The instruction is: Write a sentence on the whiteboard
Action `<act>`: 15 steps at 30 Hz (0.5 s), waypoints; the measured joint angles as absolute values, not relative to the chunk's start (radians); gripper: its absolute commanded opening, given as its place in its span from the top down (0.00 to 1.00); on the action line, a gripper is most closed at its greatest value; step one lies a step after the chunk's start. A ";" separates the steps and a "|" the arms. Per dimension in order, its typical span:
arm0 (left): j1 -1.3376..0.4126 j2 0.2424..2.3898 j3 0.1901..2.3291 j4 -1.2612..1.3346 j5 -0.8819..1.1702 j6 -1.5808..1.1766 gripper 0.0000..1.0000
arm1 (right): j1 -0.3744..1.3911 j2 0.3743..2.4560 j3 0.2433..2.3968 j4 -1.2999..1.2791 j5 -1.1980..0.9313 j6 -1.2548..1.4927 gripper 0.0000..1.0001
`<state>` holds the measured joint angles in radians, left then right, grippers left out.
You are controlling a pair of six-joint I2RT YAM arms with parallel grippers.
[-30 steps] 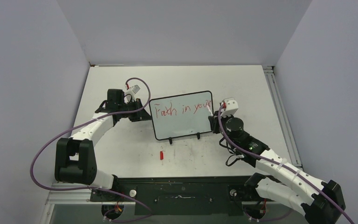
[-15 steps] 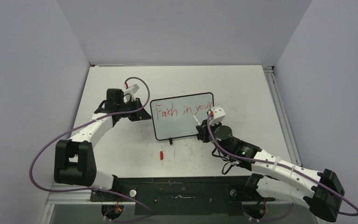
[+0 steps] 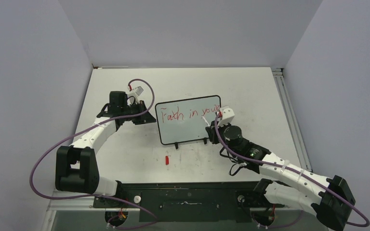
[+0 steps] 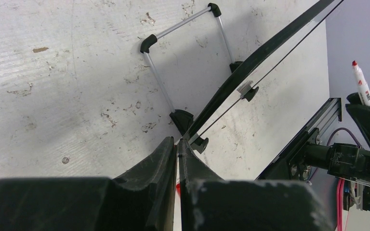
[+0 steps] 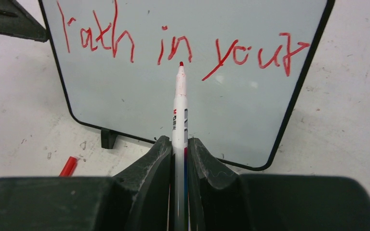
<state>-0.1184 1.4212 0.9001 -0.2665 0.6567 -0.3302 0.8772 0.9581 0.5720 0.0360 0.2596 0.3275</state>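
A small black-framed whiteboard (image 3: 188, 126) stands propped on its feet near the middle of the table (image 3: 250, 89), leaning back. Across its top runs the sentence (image 5: 173, 45) so far, in thin red handwriting: "Faith in your". The right gripper (image 5: 177, 144) pinches a red marker (image 5: 179, 110) between its fingers, the tip pointing at the board just under the word "in"; whether the tip touches the board cannot be told. The writing looks partly done, with the lower half of the board blank. The next move probably calls for bringing the tip right, back to the end of "your", pressing lightly so the board does not tip. The left gripper (image 4: 178, 144) has its fingers closed at the board's left edge, seemingly bracing it; whether they nip the frame is unclear. A red cap (image 3: 167, 160) lies near the table's front edge. The tabletop is white and scuffed, with plain pale grey walls on three sides.
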 measured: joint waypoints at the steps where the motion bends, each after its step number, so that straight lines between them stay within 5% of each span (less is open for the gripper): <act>1: -0.118 1.421 0.900 -0.266 0.656 -0.330 0.95 | 0.855 0.957 0.572 0.036 0.246 0.321 0.95; 15: -0.118 1.420 0.900 -0.266 0.645 -0.330 0.95 | 0.636 0.817 0.484 0.036 0.114 0.250 0.95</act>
<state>-0.1184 1.4200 0.9001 -0.2665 0.6445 -0.3298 0.6365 0.8165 0.4839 0.0357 0.1143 0.2497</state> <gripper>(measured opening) 0.051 0.152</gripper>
